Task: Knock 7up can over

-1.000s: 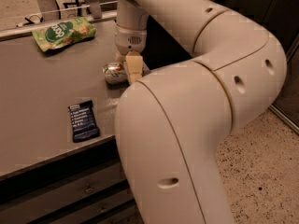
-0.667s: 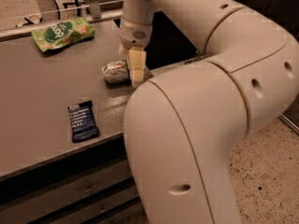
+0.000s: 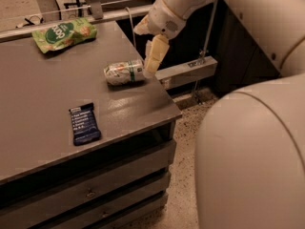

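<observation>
The 7up can (image 3: 123, 73) lies on its side on the grey table (image 3: 43, 89), near the table's right edge. It is whitish-silver with a green band, and its top points left. My gripper (image 3: 152, 63) hangs from the white wrist (image 3: 167, 13) just right of the can's end, at or very close to touching it, over the table's right edge.
A flat green snack bag (image 3: 64, 34) lies at the table's back left. A dark blue wrapped bar (image 3: 85, 123) lies near the front. Drawers (image 3: 95, 190) sit below the top. A metal bracket (image 3: 188, 69) juts out right of the table. My bulky arm (image 3: 252, 161) fills the right foreground.
The arm's big link has swung right, uncovering the table's front right corner. The wrist has risen a little. The can stays on its side in the same spot.
</observation>
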Controlling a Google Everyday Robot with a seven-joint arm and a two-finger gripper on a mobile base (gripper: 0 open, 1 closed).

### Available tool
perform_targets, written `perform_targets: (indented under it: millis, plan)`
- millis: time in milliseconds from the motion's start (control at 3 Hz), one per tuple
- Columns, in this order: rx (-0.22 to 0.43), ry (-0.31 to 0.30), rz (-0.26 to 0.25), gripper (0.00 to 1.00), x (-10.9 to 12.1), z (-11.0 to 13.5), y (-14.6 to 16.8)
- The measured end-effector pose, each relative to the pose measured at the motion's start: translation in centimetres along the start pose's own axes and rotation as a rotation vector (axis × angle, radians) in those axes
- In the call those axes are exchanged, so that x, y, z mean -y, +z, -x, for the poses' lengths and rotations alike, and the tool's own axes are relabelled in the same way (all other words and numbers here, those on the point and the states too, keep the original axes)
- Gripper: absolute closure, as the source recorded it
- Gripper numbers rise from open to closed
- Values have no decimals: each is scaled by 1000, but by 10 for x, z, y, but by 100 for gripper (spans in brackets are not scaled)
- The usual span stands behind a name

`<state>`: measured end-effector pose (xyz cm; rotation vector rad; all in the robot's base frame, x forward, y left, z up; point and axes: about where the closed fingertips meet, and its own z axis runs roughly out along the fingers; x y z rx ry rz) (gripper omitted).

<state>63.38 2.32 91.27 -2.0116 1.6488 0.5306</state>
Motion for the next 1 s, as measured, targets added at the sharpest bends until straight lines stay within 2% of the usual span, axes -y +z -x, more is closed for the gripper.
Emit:
perform_targets:
  millis: [667, 1000]
  plan:
    - [423, 68, -245, 0, -12, -34, -51]
    - [507, 100, -311, 0, -21, -44, -87]
